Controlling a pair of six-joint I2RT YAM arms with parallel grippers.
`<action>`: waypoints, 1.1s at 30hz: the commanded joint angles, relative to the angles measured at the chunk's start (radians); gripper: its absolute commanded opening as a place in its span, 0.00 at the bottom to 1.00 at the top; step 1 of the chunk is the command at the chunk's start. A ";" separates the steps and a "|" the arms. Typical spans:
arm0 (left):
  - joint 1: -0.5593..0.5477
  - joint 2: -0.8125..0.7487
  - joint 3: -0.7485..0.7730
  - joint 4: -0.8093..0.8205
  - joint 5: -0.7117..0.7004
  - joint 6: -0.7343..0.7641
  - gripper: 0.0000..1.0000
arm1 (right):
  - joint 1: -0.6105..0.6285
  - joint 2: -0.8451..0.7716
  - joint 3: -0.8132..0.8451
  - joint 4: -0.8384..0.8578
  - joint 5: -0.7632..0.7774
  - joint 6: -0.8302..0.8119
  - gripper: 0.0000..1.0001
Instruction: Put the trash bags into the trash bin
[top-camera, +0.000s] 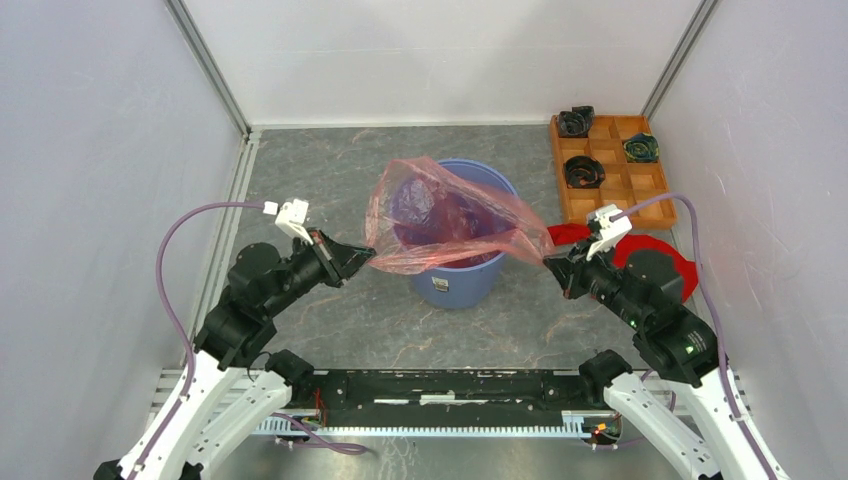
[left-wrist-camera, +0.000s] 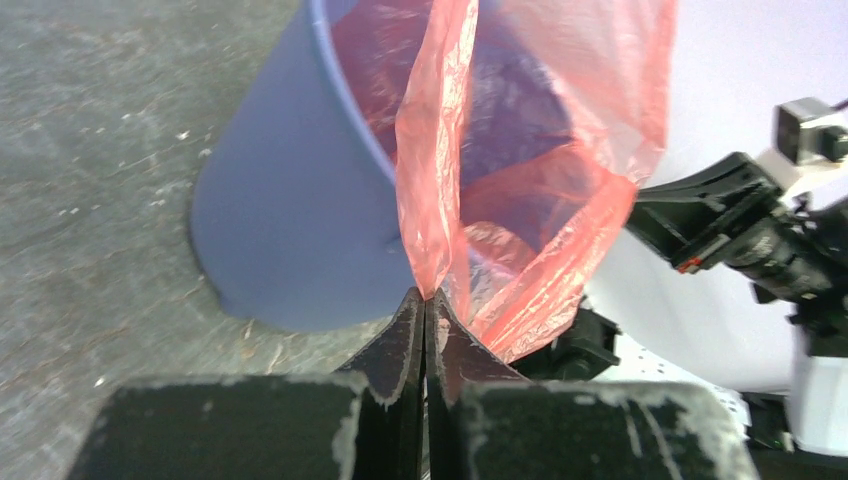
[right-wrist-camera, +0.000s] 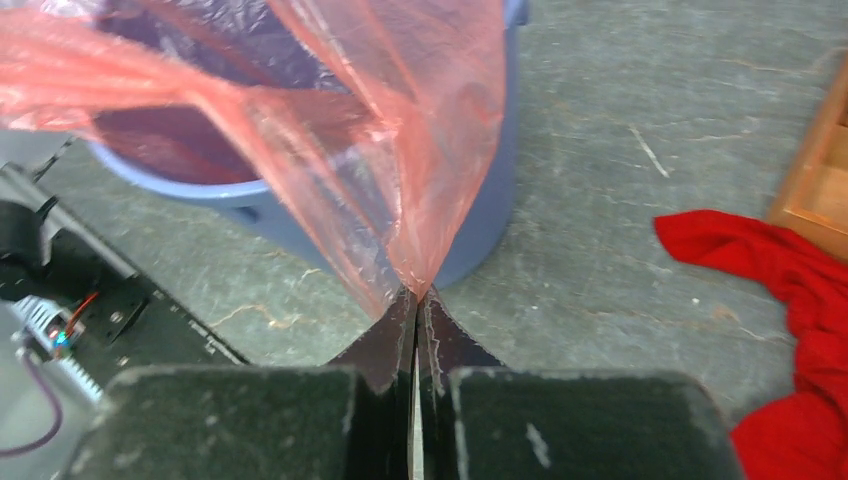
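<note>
A thin translucent red-pink trash bag (top-camera: 450, 210) is stretched over the mouth of the round blue trash bin (top-camera: 458, 280), part of it hanging down inside. My left gripper (top-camera: 368, 258) is shut on the bag's left edge, just left of the bin. The pinched film (left-wrist-camera: 430, 200) rises from the closed left gripper (left-wrist-camera: 426, 296) toward the bin (left-wrist-camera: 290, 220). My right gripper (top-camera: 548, 262) is shut on the bag's right corner, right of the bin. There the film (right-wrist-camera: 400, 170) runs up from the right gripper (right-wrist-camera: 416, 294) over the bin (right-wrist-camera: 490, 190).
An orange compartmented tray (top-camera: 650, 185) with dark coiled items stands at the back right. A solid red cloth (top-camera: 660, 250) lies by the right arm, its folds (right-wrist-camera: 790, 300) close to the right gripper. White walls enclose the grey table.
</note>
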 joint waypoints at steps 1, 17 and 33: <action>0.005 -0.045 -0.031 0.084 0.078 -0.060 0.03 | 0.000 -0.007 -0.025 0.028 -0.140 0.016 0.01; 0.005 -0.098 -0.134 -0.033 0.007 -0.073 0.05 | 0.000 -0.069 -0.175 0.056 0.064 0.008 0.02; 0.005 0.191 0.133 -0.163 -0.230 0.164 0.42 | 0.000 0.068 -0.083 0.134 0.179 -0.184 0.58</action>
